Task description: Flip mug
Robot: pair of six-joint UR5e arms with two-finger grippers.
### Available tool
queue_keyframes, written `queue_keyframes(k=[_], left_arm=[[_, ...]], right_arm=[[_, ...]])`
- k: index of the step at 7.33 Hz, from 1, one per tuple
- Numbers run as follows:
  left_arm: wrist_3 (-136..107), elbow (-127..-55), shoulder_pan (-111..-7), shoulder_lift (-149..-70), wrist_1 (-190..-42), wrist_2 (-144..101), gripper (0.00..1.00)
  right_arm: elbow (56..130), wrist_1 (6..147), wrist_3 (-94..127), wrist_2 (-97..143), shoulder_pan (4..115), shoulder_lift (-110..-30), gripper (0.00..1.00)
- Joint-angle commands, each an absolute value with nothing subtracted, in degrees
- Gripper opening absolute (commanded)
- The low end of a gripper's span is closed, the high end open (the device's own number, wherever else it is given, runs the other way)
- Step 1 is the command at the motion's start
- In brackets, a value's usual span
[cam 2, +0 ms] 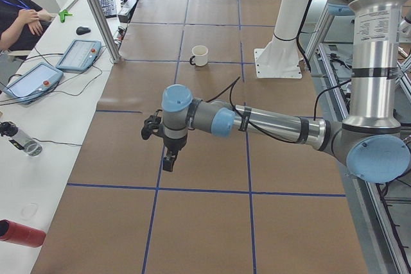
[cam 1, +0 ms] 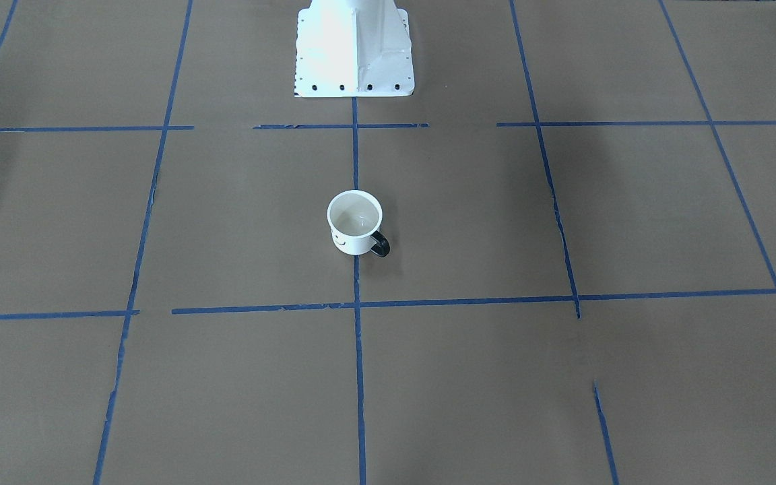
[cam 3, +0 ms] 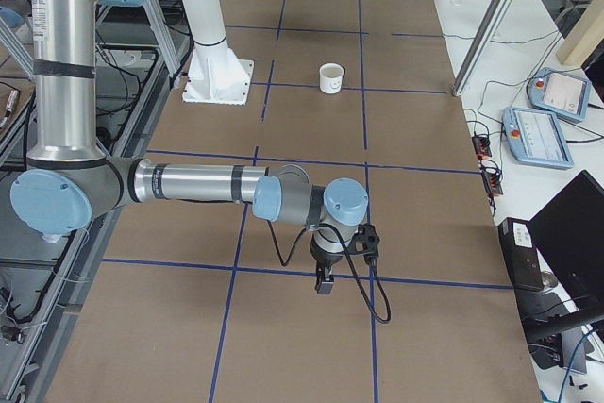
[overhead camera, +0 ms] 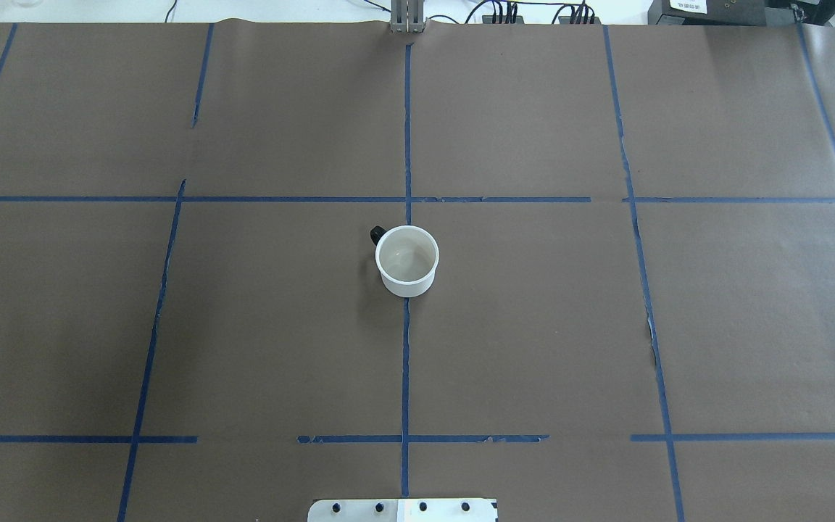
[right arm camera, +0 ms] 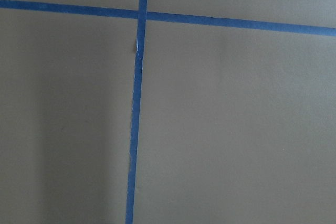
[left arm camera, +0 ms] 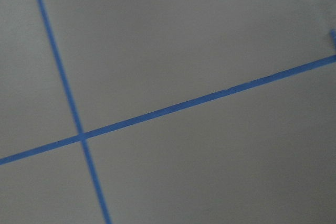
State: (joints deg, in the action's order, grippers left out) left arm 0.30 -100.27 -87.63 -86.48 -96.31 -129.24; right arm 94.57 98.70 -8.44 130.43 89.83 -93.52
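Note:
The mug point(cam 1: 354, 225) is small and white and stands upright, mouth up, on the brown paper at the table's middle. Its black handle point(cam 1: 380, 244) points toward the robot's left and away from the base. It also shows in the overhead view point(overhead camera: 406, 264) and in both side views point(cam 2: 200, 55) point(cam 3: 330, 77). My left gripper point(cam 2: 168, 162) hangs over the table's left end, far from the mug. My right gripper point(cam 3: 324, 282) hangs over the right end, also far from the mug. Both point down; they are open. Both wrist views show only paper and tape.
The white robot base point(cam 1: 354, 47) stands behind the mug. Blue tape lines point(overhead camera: 406, 362) grid the paper. A seated operator point(cam 2: 19, 11), tablets point(cam 2: 77, 54) and a red bottle point(cam 2: 22, 232) are on the side bench.

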Motion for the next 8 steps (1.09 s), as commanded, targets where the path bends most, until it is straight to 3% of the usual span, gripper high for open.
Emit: queue_keyframes(k=[1, 8], left_arm=[[3.25, -94.84, -94.31, -85.87, -97.03, -135.17, 1.0], [3.51, -95.01, -90.62, -85.17, -97.12, -134.74, 1.0]], right_arm=[[94.57, 98.7, -8.44, 130.43, 89.82, -93.52, 1.0], [94.57, 98.7, -8.44, 130.43, 89.82, -93.52, 1.0]])
